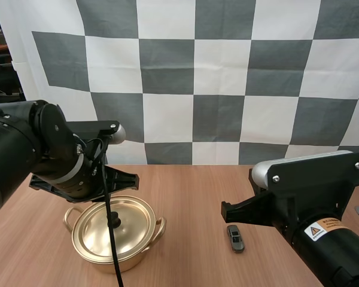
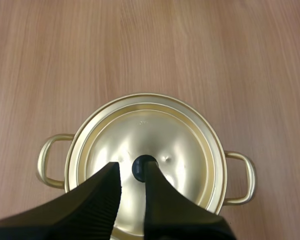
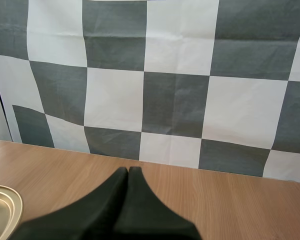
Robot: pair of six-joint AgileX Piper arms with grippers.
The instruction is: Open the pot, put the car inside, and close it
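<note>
The left hand (image 2: pixel 132 172) hangs over the lidded golden metal pot (image 1: pixel 116 230), fingers (image 2: pixel 102 192) slightly apart astride the black lid knob (image 2: pixel 140 169) (nothing gripped yet). The small grey toy car (image 1: pixel 235 238), out on the desk, lies nearer the closed, empty right hand (image 3: pixel 128 172).

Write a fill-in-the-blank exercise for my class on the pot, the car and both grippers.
The lid sits ____ the pot.
The left gripper, over the lid's black knob, is ____.
The right gripper is ____ on nothing.
The car lies on the ____, outside the pot.
Missing words: on; open; shut; table.
</note>
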